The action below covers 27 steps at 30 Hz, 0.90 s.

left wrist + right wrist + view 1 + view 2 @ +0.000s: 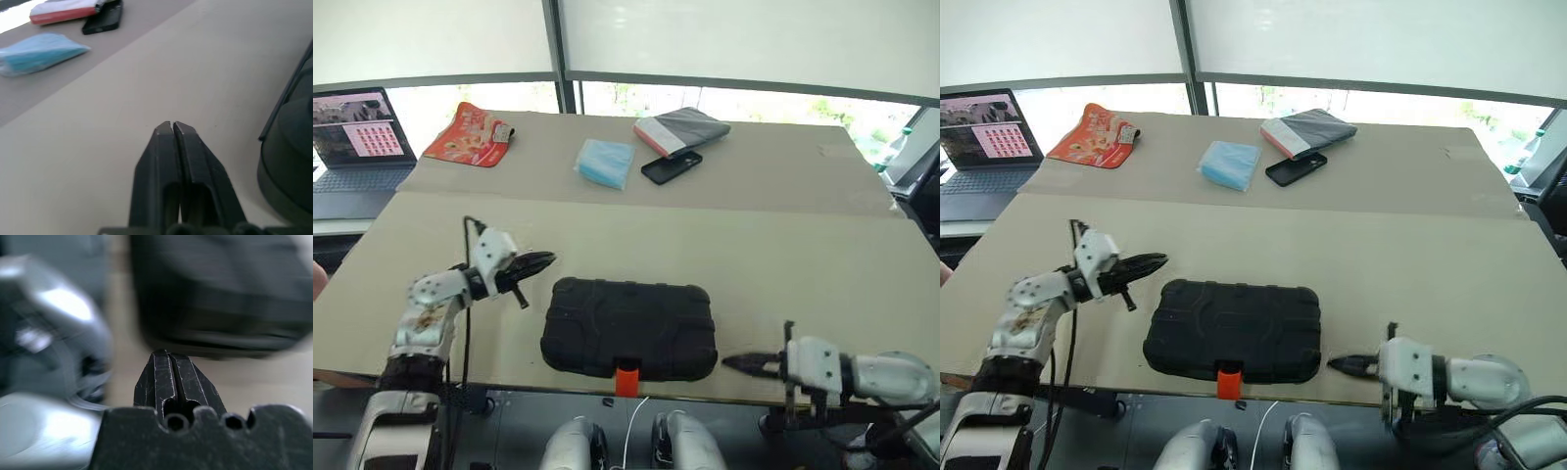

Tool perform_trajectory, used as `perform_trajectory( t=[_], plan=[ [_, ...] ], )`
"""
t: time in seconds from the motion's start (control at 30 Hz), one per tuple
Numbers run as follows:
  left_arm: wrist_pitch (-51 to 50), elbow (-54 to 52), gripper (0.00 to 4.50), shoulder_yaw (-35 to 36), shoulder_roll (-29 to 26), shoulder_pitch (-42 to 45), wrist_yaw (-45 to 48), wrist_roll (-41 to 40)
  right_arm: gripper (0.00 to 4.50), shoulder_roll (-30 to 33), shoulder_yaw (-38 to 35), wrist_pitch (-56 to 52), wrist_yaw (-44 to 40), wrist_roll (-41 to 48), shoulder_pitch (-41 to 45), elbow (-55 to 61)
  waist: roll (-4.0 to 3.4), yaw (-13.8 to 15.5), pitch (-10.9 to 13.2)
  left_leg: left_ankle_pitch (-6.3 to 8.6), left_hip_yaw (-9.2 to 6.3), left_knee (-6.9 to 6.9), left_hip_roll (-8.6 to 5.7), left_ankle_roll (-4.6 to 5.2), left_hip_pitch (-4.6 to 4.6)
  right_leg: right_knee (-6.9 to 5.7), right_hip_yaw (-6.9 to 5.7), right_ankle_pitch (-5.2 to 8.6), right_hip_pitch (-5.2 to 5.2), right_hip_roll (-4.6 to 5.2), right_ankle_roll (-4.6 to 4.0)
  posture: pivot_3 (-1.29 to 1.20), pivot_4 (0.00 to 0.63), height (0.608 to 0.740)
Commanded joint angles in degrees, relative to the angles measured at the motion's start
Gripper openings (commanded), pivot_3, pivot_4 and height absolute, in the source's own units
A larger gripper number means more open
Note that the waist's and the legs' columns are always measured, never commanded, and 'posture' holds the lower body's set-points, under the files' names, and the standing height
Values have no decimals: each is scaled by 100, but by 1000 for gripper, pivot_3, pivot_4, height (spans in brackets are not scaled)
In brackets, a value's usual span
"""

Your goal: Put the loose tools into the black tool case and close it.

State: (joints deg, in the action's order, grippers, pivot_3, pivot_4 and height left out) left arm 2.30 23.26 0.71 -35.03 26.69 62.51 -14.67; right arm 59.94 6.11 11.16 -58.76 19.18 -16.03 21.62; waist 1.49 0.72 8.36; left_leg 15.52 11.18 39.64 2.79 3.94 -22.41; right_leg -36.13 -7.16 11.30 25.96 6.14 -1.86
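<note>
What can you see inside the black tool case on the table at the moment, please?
Nothing: the black tool case lies shut on the table, lid down, orange latch at its near edge. Whatever it holds is covered. Both grippers are shut, beside it.

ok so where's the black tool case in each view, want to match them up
Left eye view: black tool case low centre, shut, at the table's near edge.
Right eye view: low centre, a little further left.
Left wrist view: dark curved bulk at the right edge.
Right wrist view: blurred dark mass across the top.
Shared landmark: its orange latch, seen in both eye views.
</note>
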Motion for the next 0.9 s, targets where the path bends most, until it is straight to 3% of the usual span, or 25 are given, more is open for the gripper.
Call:
perform_trajectory(
  t=[0.03,0.27,0.4,0.5,0.73,0.9],
  plan=[
    [123,548,46,-98,-42,421,163,194,0,-246,223,-438,50,-125,64,335,3,-14,1,1,0,5,0,2,-3,-1,3,0,4,0,0,0,150,740],
    [237,1178,46,-275,10,754,705,339,0,-909,844,-1103,167,-748,835,387,7,-10,1,-4,-4,23,0,1,-31,-6,-2,-1,21,-3,2,0,150,740],
    [189,997,46,-333,16,591,828,359,0,-1652,764,-1519,622,-777,1757,-29,36,-47,10,-16,-7,41,1,-16,-47,-6,-7,-3,28,-6,1,0,150,740],
    [137,928,46,-298,11,498,816,337,0,-1879,731,-1621,720,-887,1995,-231,35,-48,9,-17,-8,56,0,-17,-54,-13,-5,-14,31,-3,0,0,150,740],
    [-325,293,46,74,156,-20,329,39,0,-2631,568,-1453,1361,-1325,2970,-1709,35,-93,10,-15,-5,61,0,-12,-61,-9,-7,-15,32,-4,2,0,150,740],
    [-1181,-192,46,503,158,-108,-132,-349,0,-2769,382,-1209,1450,-1416,3353,-2450,34,-91,11,-16,-5,65,-3,-14,-62,-15,-9,-19,30,3,8,0,150,740]
  ],
)
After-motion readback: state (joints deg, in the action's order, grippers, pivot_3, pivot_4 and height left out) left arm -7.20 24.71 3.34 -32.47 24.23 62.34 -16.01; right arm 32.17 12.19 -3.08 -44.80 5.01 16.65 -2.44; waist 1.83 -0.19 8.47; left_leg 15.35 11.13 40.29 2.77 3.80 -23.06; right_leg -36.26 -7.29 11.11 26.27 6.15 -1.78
